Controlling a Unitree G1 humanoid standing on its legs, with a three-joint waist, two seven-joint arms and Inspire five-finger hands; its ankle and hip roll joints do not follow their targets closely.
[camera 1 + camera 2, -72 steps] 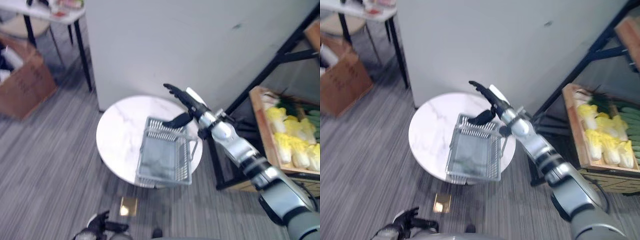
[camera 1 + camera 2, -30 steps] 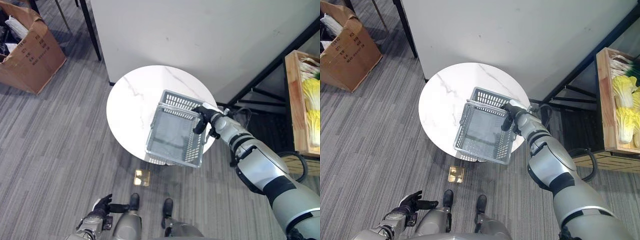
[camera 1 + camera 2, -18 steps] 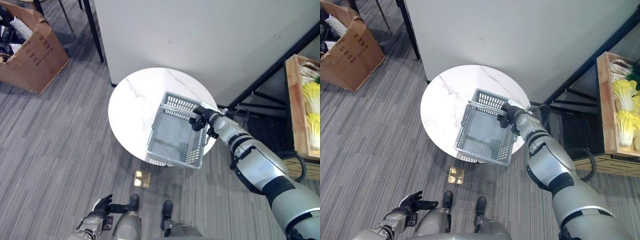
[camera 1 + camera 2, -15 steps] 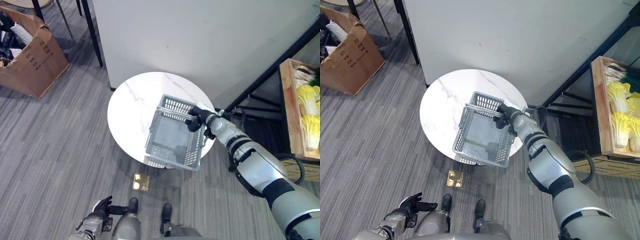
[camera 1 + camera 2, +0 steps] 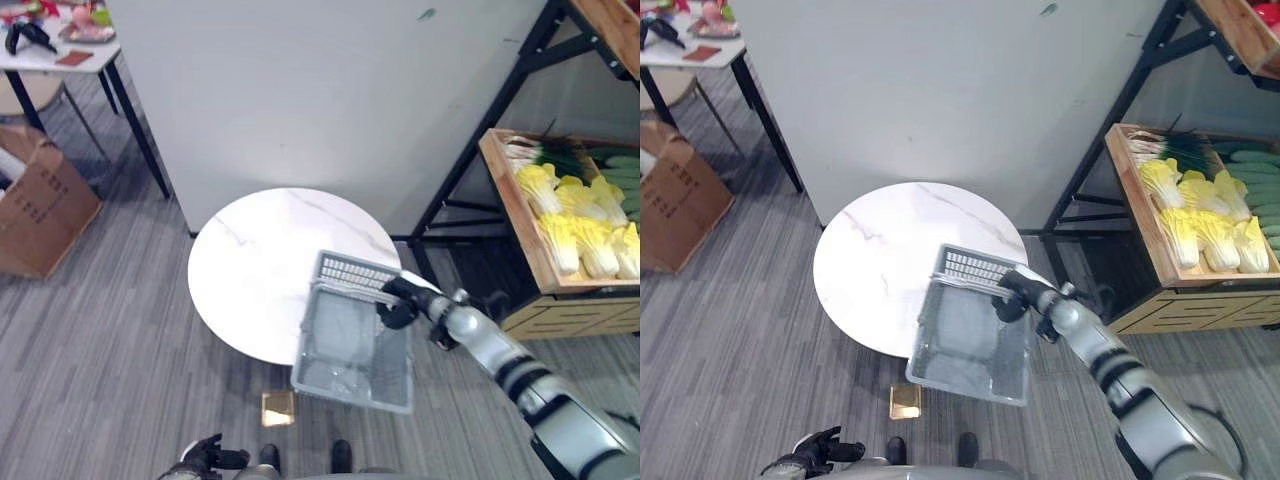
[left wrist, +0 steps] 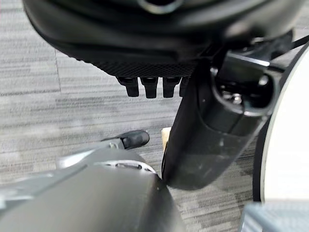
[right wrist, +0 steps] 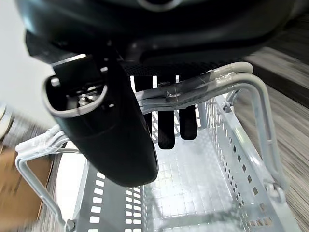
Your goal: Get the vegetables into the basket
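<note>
Basket [image 5: 355, 350]: grey plastic, empty, held by its handles [image 7: 203, 82] at the near right edge of the round white table [image 5: 260, 270], jutting past that edge over the floor.
Right hand [image 5: 396, 301]: fingers [image 7: 166, 128] curled round both handles, thumb in front.
Left hand [image 5: 205, 456]: just above table-top height, well apart from the basket, fingers loosely straight, holding nothing.
Vegetables [image 5: 580, 225]: yellow cabbages with green ones behind, lying in a wooden crate [image 5: 520, 225] on the black rack at right.

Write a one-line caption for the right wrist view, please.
Right hand curled round both handles of the empty grey basket.
</note>
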